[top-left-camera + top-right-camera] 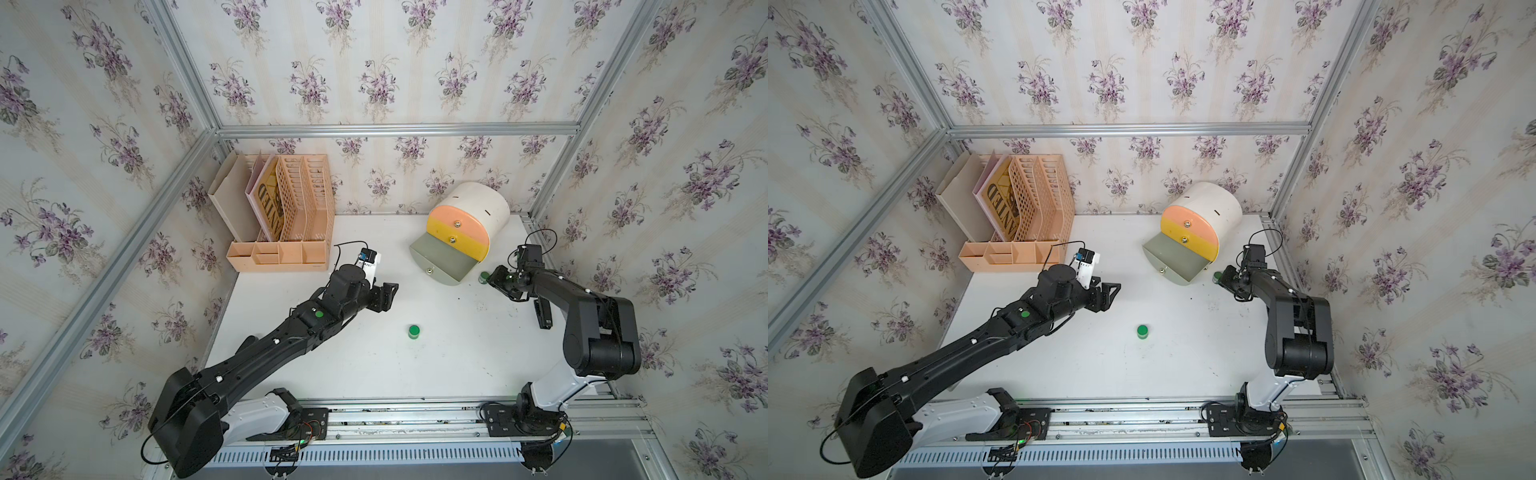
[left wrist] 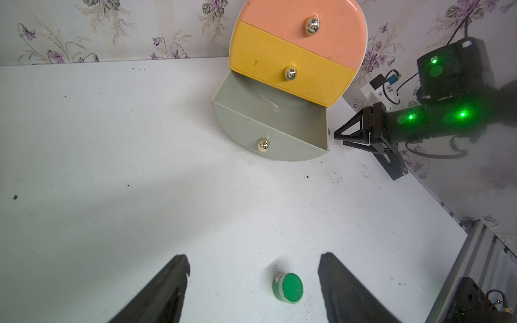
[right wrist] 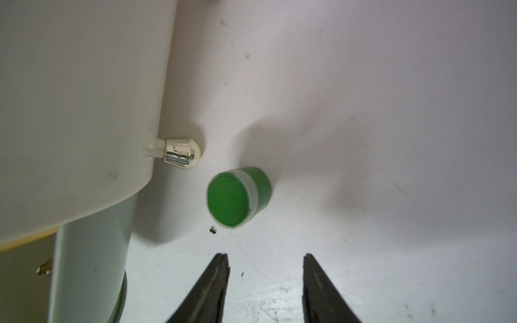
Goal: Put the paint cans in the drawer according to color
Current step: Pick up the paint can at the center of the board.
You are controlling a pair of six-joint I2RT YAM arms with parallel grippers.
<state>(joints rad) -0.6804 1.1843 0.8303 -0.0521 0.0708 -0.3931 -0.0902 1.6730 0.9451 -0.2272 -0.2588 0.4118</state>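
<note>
Two green-lidded paint cans show. One paint can [image 1: 413, 331] [image 1: 1143, 331] stands alone mid-table; in the left wrist view this can [image 2: 288, 288] lies ahead of my left gripper [image 2: 254, 263] [image 1: 388, 296], which hovers open and holds nothing. The other paint can [image 1: 483, 277] [image 3: 237, 195] sits on the table beside the drawer cabinet [image 1: 469, 224], close to a metal foot [image 3: 181, 156]. My right gripper [image 3: 265, 257] [image 1: 493, 281] is just short of it, open by a narrow gap, nothing between the fingers. The grey-green bottom drawer [image 1: 444, 262] [image 2: 268, 117] is pulled out and looks empty.
A peach file rack [image 1: 282, 216] with folders stands at the back left. A dark stapler [image 1: 542, 313] lies under the right arm near the table's right edge. The peach and yellow drawers [image 2: 293, 56] are shut. Walls enclose three sides.
</note>
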